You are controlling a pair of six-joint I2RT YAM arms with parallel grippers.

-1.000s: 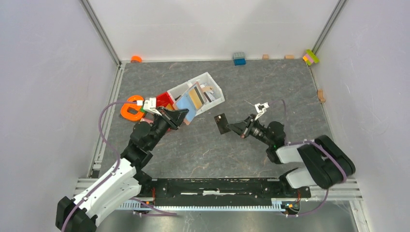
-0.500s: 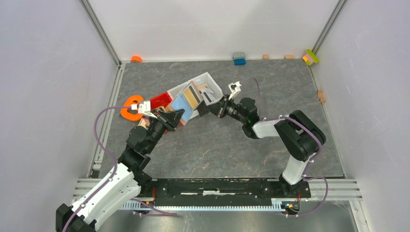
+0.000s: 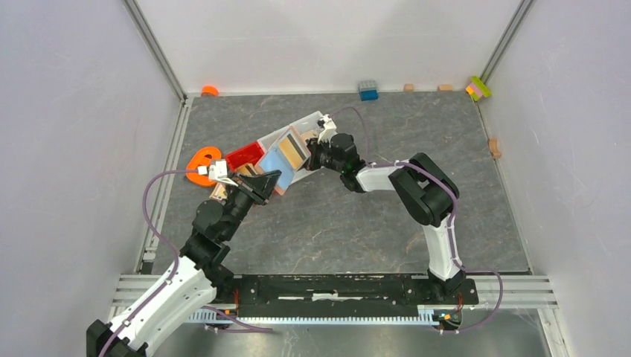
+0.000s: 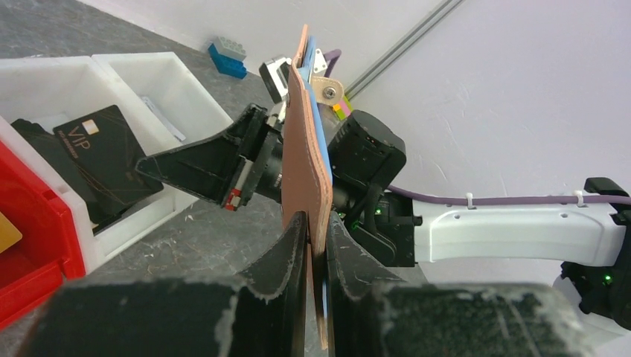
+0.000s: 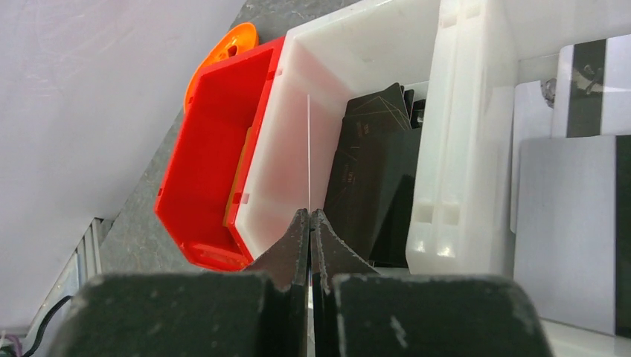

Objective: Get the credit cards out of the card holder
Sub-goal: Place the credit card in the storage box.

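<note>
Spreading under everything, the dark grey stone-patterned tabletop [image 3: 357, 223] carries a white plastic divided bin [image 5: 283, 134], with a smaller red plastic bin [image 5: 212, 163] touching its side. Beside the bins, the left gripper [image 4: 316, 223] is clamped on the lower edge of the tan-brown leather-like card holder [image 4: 305, 149]. It holds the card holder upright above the table, a pale blue-grey card [image 3: 277, 160] showing against its far face. The right gripper [image 5: 309, 219], fingers pressed together on a thin card [image 5: 307, 149], hangs over the white bin's compartment nearest the red bin. Black cards [image 5: 372, 171] lie there, and the card in the right gripper is marked VIP. An orange-yellow card [image 5: 239, 175] shows inside the red bin.
</note>
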